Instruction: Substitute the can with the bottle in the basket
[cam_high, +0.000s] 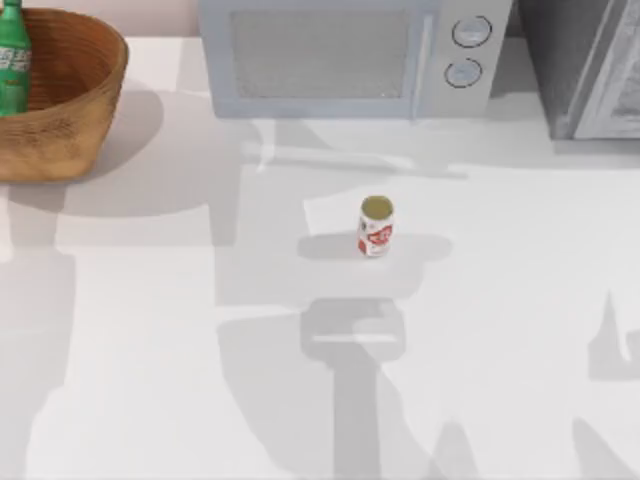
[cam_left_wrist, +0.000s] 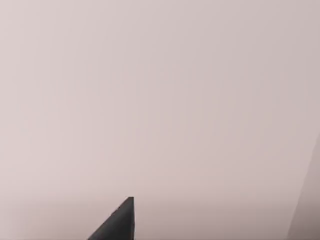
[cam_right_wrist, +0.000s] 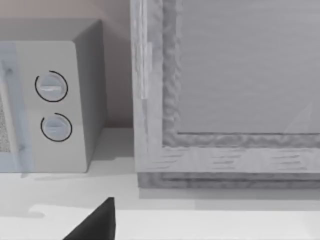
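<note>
The can (cam_high: 376, 227) stands upright on the white table near its middle, white with red markings and a dull gold top. The woven basket (cam_high: 85, 110) sits at the far left corner, cut off by the picture's edge. The green bottle (cam_high: 13, 62) with its white lettering stands inside the basket, against its left part. A dark tip of my left gripper (cam_left_wrist: 117, 225) shows in the left wrist view against a plain pale surface. A dark tip of my right gripper (cam_right_wrist: 95, 222) shows in the right wrist view, facing the appliances at the back.
A grey microwave (cam_high: 350, 55) with two round knobs (cam_high: 470, 32) stands along the back edge. A second grey appliance (cam_high: 585, 65) with a framed door (cam_right_wrist: 225, 95) stands at the back right. Arm shadows fall across the table.
</note>
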